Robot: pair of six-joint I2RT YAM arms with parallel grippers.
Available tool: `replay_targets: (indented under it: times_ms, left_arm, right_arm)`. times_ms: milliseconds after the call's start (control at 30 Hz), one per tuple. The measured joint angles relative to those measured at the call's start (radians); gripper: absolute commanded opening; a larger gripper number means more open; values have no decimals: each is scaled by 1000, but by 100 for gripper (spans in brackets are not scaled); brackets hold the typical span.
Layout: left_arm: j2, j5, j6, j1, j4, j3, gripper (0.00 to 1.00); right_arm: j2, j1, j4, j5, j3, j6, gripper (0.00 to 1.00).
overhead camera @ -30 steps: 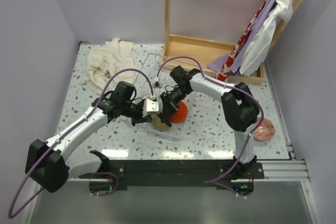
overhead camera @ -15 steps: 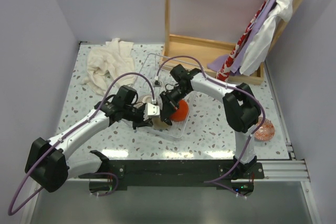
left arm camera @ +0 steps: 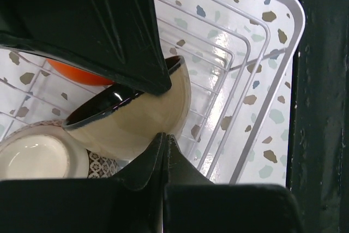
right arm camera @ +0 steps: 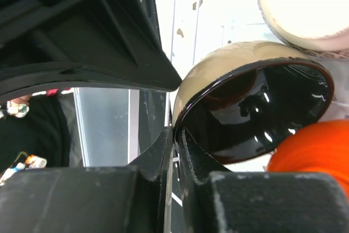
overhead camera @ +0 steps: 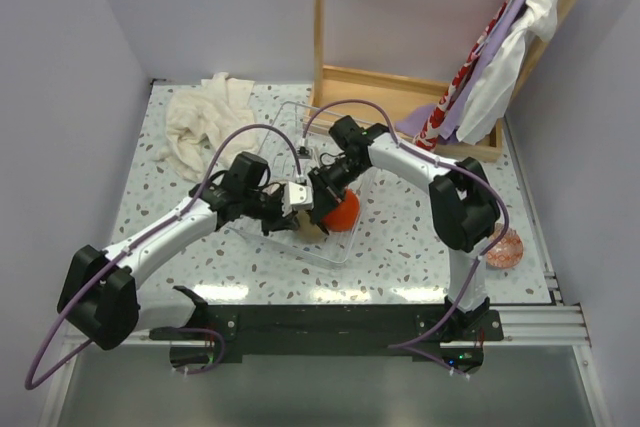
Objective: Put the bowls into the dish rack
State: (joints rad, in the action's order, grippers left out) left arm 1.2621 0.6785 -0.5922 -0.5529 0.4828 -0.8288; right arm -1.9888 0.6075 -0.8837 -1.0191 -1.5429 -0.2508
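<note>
One tilted tan bowl [left arm camera: 136,121] sits mid-frame; left gripper [left arm camera: 165,136] closed, empty, beside its wall; right gripper [right arm camera: 175,131] at its rim, grip unclear.

Pale lilac walls [overhead camera: 200,17] close round my speckled terrazzo table [overhead camera: 400,247]; behind stands a wooden frame [overhead camera: 390,87] hung with cloths [overhead camera: 510,57].

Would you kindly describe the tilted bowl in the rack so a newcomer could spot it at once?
Find the clear wire dish rack on the speckled table. At its near end a bowl tilts on edge beside an orange bowl and a pale-footed patterned bowl. It alone is tan outside and glossy dark brown inside.
</note>
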Motion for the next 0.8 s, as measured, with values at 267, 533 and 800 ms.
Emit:
replay_targets:
  times_ms: [267, 533, 800]
  left_arm:
    - [42, 17, 65, -4, -80, -21, 0]
    - [102, 13, 103, -13, -174, -34, 0]
    - [116, 5, 123, -13, -230, -40, 0]
  right_arm:
    - [68, -27, 23, 172, 2, 4, 38]
    - [168, -34, 51, 407, 50, -5, 43]
    - [226, -37, 76, 513, 99, -16, 44]
